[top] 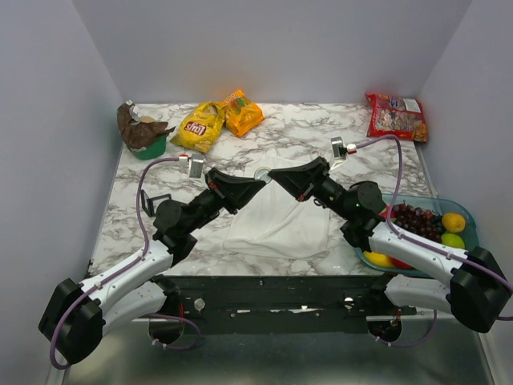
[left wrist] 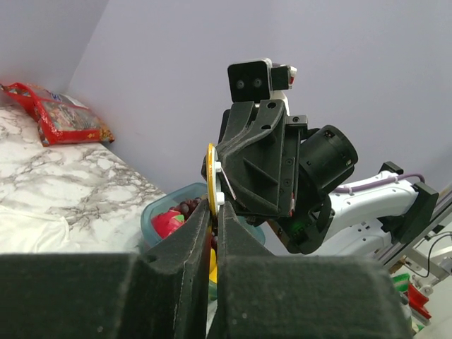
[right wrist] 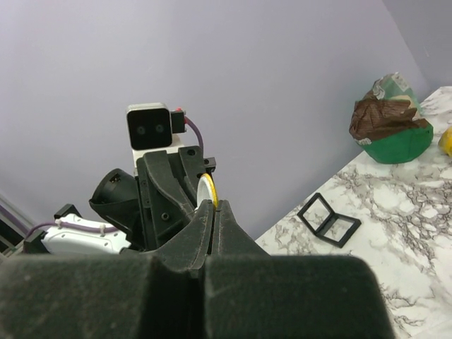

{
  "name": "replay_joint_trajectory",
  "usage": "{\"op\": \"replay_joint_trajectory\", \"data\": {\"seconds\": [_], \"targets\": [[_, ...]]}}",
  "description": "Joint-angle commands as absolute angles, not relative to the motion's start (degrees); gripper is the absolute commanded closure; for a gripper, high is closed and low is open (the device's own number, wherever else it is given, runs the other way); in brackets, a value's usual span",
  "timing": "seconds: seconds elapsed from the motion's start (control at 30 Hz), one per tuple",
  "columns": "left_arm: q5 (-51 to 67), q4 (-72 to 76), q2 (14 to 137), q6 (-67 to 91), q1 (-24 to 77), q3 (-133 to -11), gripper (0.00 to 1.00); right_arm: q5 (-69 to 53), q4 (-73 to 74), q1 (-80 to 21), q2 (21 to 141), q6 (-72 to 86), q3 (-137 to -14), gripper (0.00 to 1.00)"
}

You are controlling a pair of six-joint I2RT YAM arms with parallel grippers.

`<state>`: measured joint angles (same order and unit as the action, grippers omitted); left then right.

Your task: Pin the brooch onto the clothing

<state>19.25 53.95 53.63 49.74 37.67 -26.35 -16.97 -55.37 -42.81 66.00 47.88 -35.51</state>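
Two hands on one tiny brooch [right wrist: 209, 186], that's where we're at. The right hand [right wrist: 214, 206] is clenched on the gold disc's edge. From the left wrist view, the left hand [left wrist: 214, 209] looks pinched onto the same disc from the other side. The whole handoff hangs in the air over the far edge of the white clothing [top: 280, 223], which lies flat mid-desk.

What worries us:
- Both grips sit on a thin rim. If the arms pull or twist even slightly against each other, we reckon the disc pops out and drops onto the cloth or the marble desk [top: 321, 128].
- We can't tell whether the pin on the back is open or which way it faces, so a blind push could just skid.
- Nothing pins the clothing down, so pressing in would probably drag or bunch it.

Containers: the blue bowl [top: 433, 200] at the near right holds dark grapes [top: 417, 218], a lemon, a lime and something red and yellow under the right arm. The green bowl [top: 151, 148] at the far left is stuffed with crumpled brown wrapping [top: 138, 128].
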Motion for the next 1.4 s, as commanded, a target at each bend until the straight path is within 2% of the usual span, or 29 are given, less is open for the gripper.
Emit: {"op": "replay_joint_trajectory", "data": {"seconds": [0.0,0.27,0.37,0.47,0.5,0.6,0.7,0.8,0.83,0.9,0.97,1.07,1.37], "targets": [[18.55,54.76,53.18,48.78,38.06,-26.63,0.98,-16.09,-55.37,-43.59,65.83,47.02,-33.67,0.99],[18.01,51.95,52.38,47.73,38.06,-26.37,1.0,-15.65,-55.28,-43.77,64.96,47.46,-31.47,0.99],[18.63,43.62,50.54,43.97,38.06,-28.03,1.0,-14.24,-52.04,-43.77,63.29,45.71,-30.85,0.96],[17.59,30.18,47.47,37.65,37.97,-31.09,1.0,-10.73,-45.37,-43.77,58.73,43.17,-30.32,0.69],[17.14,26.41,46.94,35.62,37.97,-32.16,1.0,-8.29,-43.52,-43.77,55.84,42.37,-30.15,0.51],[15.65,10.94,46.84,28.08,37.62,-38.39,1.0,-3.37,-34.74,-43.77,50.73,37.98,-30.41,0.33],[14.5,-3.22,51.31,23.13,37.44,-46.03,1.0,2.78,-23.49,-43.77,44.93,34.2,-32.42,0.26],[14.59,-13.16,58.95,18.9,37.53,-53.33,1.0,8.06,-12.6,-43.77,42.72,30.07,-36.19,0.24],[13.72,-19.19,65.33,16.63,37.44,-58.31,1.0,11.48,-4.82,-43.68,42.11,28.58,-38.04,0.13],[11.87,-24.59,72.05,14.68,37.62,-63.18,1.0,15.35,-1.07,-43.68,42.45,29.17,-39.19,0.07],[9.25,-27.75,77.22,13.02,38.05,-66.51,1.0,16.61,2.63,-43.33,42.98,30.14,-39.73,0.04],[5.99,-29.87,82.15,11.43,39.02,-70.03,1.0,15.83,3.95,-41.76,45.08,31.81,-39.11,0.03],[-5.53,-39.19,96.49,6.15,42.01,-82.69,1.0,3.43,4.48,-29.81,60.79,36.56,-41.3,0.08]]}}
